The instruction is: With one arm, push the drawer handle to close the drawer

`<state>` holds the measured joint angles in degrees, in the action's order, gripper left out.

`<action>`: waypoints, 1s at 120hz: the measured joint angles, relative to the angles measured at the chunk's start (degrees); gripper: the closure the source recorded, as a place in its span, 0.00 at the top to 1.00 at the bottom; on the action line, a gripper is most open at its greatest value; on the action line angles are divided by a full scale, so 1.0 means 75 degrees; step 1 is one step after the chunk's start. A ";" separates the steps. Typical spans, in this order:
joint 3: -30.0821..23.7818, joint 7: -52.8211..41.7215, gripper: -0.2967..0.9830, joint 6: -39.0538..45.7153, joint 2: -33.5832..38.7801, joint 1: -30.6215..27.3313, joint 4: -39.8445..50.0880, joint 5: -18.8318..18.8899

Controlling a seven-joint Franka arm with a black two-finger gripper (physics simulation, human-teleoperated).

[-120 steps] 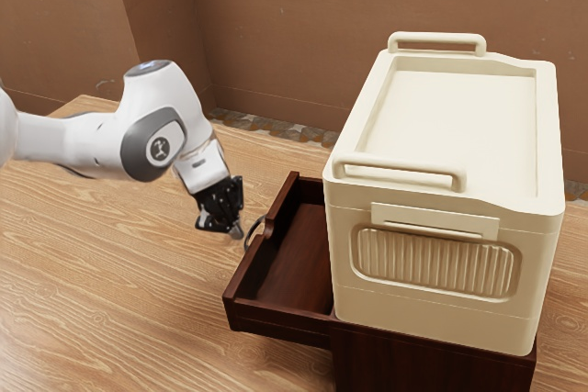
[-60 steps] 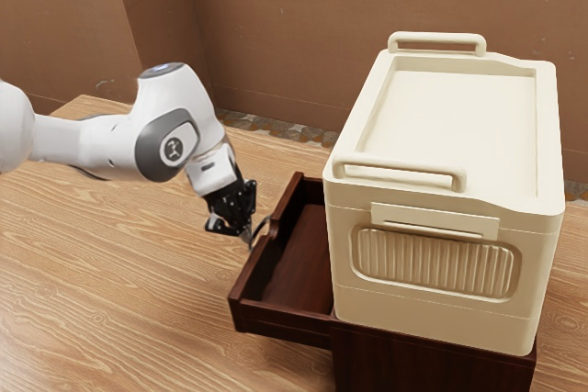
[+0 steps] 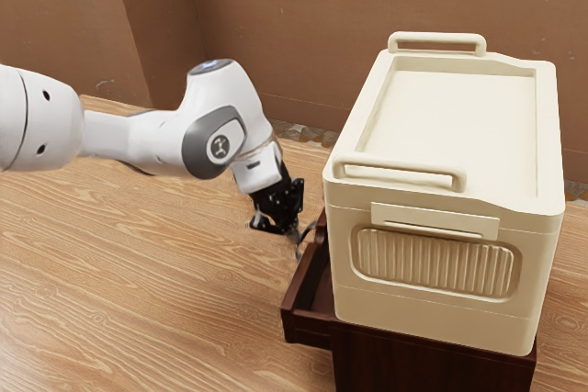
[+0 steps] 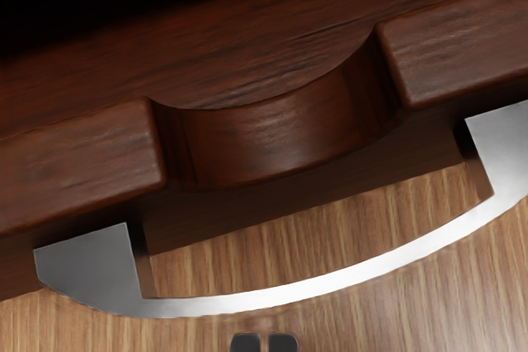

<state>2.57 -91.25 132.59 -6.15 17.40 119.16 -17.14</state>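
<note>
At the drawer's front, my gripper [image 3: 293,232] points down beside the curved metal handle [image 3: 302,243], on its outer side. The dark red-brown drawer [image 3: 307,287] sticks out a short way from under the cream box. In the wrist view the silver handle [image 4: 330,283] arcs out from the notched drawer front [image 4: 272,142]. The fingertips of my gripper [image 4: 265,342] are together just outside the arc, with nothing between them. Whether they touch the handle is hard to tell.
A large cream box [image 3: 446,254] with two top handles stands on the dark cabinet [image 3: 427,360], overhanging the drawer. Wooden tabletop [image 3: 138,273] lies around the arm, with a brown wall [image 3: 276,34] behind.
My gripper has moved toward the exterior view's right, and the drawer has slid in the same direction, farther into the cabinet. Much less of its interior shows.
</note>
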 joint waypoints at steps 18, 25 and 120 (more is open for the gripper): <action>-0.0021 0.0002 0.15 -0.0060 -0.0532 0.0182 -0.0628 -0.0008; -0.0034 0.0008 0.15 -0.0095 -0.0757 0.0269 -0.0896 -0.0009; 0.1659 0.2291 0.48 -0.1547 0.2917 0.0829 0.1227 0.0954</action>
<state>15.01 -74.06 120.99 15.73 23.61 128.36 -9.99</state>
